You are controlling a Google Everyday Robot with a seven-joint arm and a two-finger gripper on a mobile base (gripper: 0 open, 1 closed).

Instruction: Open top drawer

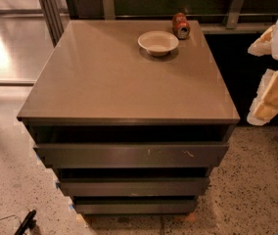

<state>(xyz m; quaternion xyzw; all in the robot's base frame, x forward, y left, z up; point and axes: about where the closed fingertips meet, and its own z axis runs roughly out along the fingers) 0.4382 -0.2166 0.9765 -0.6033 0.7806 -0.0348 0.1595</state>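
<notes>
Pale bowl [158,42] and red can [180,25] sit close together at the back right of the cabinet top [109,77]. Speckled floor [256,180] around, black object [25,223] bottom left; gripper [271,97] at right edge, off the cabinet
</notes>
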